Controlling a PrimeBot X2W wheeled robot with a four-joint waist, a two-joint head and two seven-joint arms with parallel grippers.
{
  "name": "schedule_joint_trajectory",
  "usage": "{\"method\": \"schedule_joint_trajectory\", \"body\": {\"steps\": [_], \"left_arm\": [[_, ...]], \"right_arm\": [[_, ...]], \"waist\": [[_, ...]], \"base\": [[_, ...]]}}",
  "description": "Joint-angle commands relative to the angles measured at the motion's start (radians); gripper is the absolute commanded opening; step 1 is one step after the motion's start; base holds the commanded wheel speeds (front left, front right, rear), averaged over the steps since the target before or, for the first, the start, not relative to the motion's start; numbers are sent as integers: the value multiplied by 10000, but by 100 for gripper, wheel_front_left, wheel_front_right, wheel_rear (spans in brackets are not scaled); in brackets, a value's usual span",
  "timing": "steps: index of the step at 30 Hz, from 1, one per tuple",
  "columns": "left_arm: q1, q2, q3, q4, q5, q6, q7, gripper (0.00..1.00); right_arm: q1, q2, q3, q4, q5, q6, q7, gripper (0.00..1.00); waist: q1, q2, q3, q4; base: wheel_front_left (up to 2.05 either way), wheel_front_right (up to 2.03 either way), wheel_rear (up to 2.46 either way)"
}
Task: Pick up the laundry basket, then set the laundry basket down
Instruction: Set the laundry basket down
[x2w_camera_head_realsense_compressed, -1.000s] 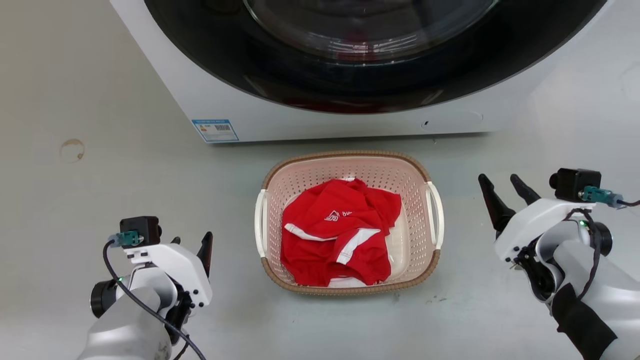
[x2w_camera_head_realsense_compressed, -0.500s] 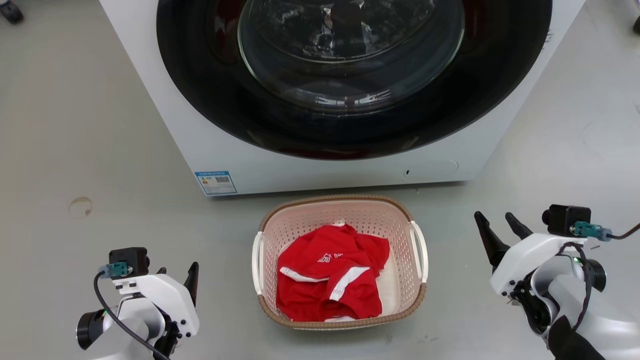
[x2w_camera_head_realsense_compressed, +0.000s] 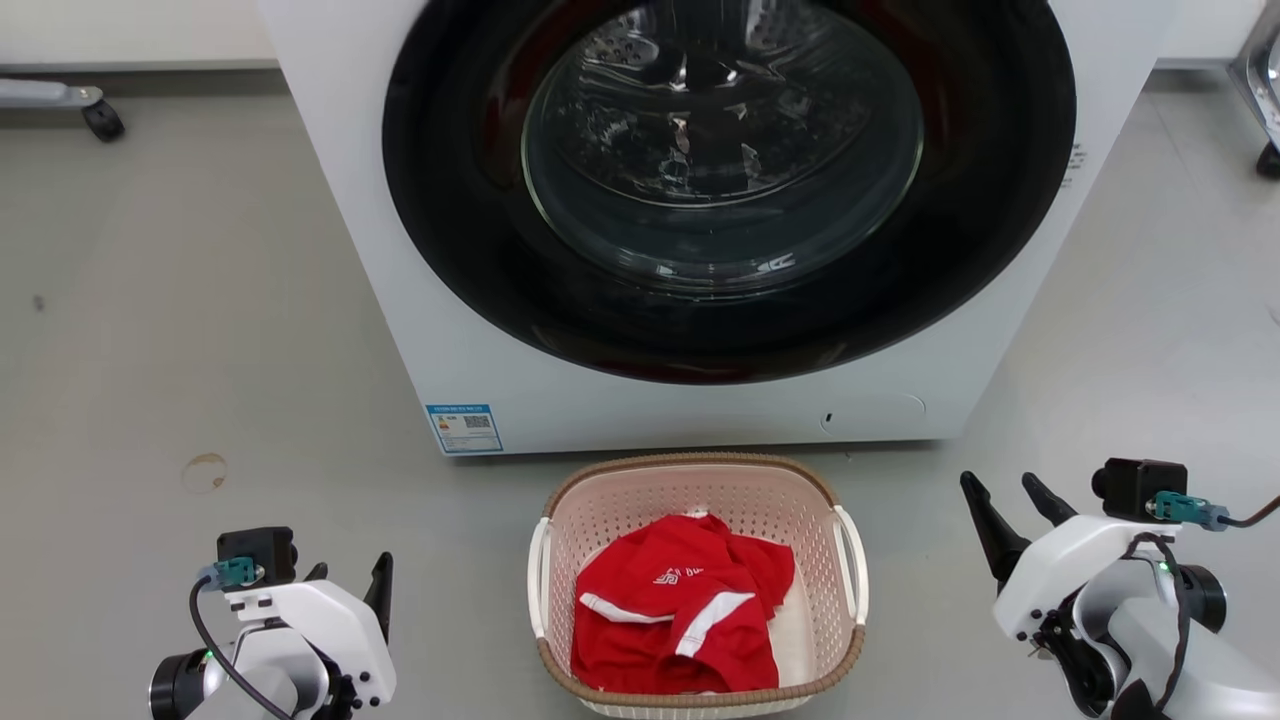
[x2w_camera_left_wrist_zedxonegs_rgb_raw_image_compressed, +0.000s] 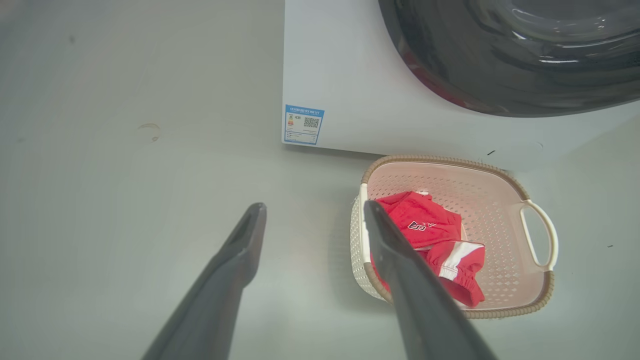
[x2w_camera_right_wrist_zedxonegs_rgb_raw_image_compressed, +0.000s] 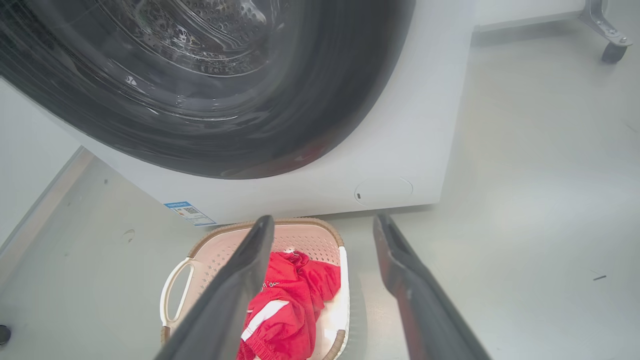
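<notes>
Laundry basket (x2w_camera_head_realsense_compressed: 700, 490): on the grey floor (x2w_camera_head_realsense_compressed: 150, 350), just in front of the washing machine (x2w_camera_head_realsense_compressed: 700, 410), with its far rim near the machine's base. It is not lifted.
Contents: a crumpled red garment with white trim (x2w_camera_head_realsense_compressed: 680, 620), lying below the rim.
Left gripper (x2w_camera_head_realsense_compressed: 350, 578): jaws spread wide and holding nothing. It is out to the basket's left, apart from the white left handle (x2w_camera_head_realsense_compressed: 538, 575).
Right gripper (x2w_camera_head_realsense_compressed: 1000, 492): also spread wide and empty. It stands well apart from the right handle (x2w_camera_head_realsense_compressed: 858, 565).
Stage: my guess is that the pick-up has not begun, since neither claw touches the basket.
Risk, uneven grip: if only one handle is caught, the basket would likely tip and spill the garment.
Risk, missed handle: the handles are thin loops set close to the wall. A finger that arrives slightly off could jab the perforated side and push the basket along the floor.
Risk, the washer: the round door bulges above the basket (little room there, it seems). A lift that drifts forward could knock the far rim against the machine's front.
</notes>
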Motion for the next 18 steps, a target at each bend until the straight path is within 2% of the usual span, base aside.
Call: {"method": "schedule_joint_trajectory", "body": {"steps": [1,8,18], "left_arm": [[-86,288,228,-49,15,21,-61,100],[-123,421,338,-111,-28,3,-72,100],[-162,830,610,-536,2,178,-136,100]], "right_arm": [[81,-159,106,-60,-79,-29,-66,100],[-147,-272,145,254,-255,-29,-66,100],[-297,-487,-495,-279,-857,-29,-67,100]], "waist": [[1,0,-138,102],[1,0,-487,210],[1,0,-880,59]], "base": [[0,0,0],[0,0,0],[0,0,0]]}}
